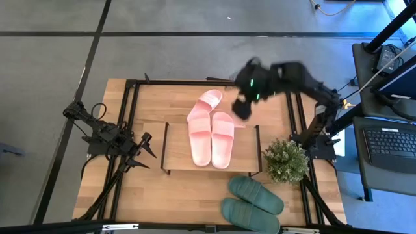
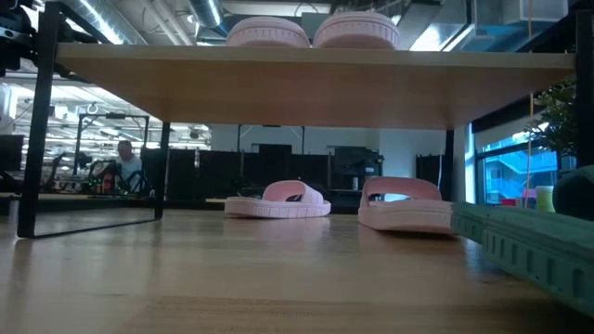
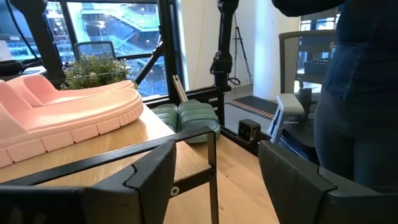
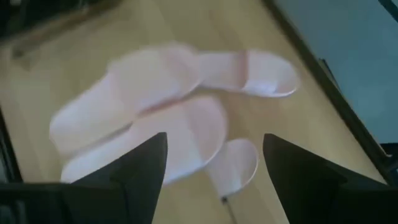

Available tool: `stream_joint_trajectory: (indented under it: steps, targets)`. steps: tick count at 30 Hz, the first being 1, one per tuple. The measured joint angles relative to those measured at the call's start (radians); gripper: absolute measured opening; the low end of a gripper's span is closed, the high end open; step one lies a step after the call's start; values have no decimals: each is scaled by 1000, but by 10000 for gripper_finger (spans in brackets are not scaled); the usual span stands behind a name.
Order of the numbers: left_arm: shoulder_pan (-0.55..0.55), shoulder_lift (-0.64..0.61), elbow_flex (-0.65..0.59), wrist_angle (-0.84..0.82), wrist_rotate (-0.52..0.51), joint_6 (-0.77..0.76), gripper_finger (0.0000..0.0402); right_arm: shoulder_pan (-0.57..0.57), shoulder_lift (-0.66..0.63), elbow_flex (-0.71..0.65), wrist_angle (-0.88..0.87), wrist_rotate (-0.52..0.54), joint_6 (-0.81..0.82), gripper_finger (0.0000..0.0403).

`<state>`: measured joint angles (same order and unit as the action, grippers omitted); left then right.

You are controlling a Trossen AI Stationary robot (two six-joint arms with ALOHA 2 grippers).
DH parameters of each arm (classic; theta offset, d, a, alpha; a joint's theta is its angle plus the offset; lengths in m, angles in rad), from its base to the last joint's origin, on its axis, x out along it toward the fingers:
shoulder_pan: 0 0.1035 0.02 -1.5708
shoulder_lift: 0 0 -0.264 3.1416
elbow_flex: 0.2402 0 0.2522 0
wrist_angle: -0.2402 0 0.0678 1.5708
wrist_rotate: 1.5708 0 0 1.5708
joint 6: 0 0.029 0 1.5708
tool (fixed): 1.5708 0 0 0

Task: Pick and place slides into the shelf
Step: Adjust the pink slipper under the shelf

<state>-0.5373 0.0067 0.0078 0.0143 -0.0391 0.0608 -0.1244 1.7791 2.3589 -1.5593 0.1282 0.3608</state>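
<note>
With my right gripper (image 1: 241,108) part open and empty above the light pink rubber slides (image 1: 206,104) on the table behind the wooden-topped wire shelf (image 1: 249,151), I should descend squarely over one strap before closing.

Two light pink slides (image 1: 211,138) lie at the centre of the frame on the shelf (image 1: 246,151), whose top board is pale wood on black wire legs. Dark green slides (image 1: 252,201) sit lower right on the light wooden tabletop (image 1: 175,195), below a green plant (image 1: 285,160).
</note>
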Motion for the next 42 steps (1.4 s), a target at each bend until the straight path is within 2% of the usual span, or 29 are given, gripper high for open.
stream_joint_trajectory:
  steps: [7, 11, 15, 24, 28, 32, 37, 42]
  targets:
    - [0, 0, 0, 22, -3, 0, 221, -288, -5, -18, 56, -184, 26, 265]
    - [0, 0, 0, 31, -9, -7, 221, -402, 3, -23, 76, -205, 57, 265]
    - [0, 0, 0, 67, -62, -8, 221, -488, 31, -21, 84, -203, 27, 265]
    - [0, -1, 0, 119, -216, -72, 221, -569, 209, -22, 55, -311, 99, 265]
    - [0, 0, 0, 117, -216, -121, 221, -587, 285, -22, -15, -315, 106, 265]
    - [0, 0, 0, 117, -216, -148, 221, -587, 352, -23, -7, -315, 101, 265]
    - [0, 0, 0, 117, -215, -215, 221, -581, 392, -23, -9, -320, -18, 265]
    - [0, 0, 0, 116, -215, -239, 221, -562, 395, -22, -14, -332, 15, 265]
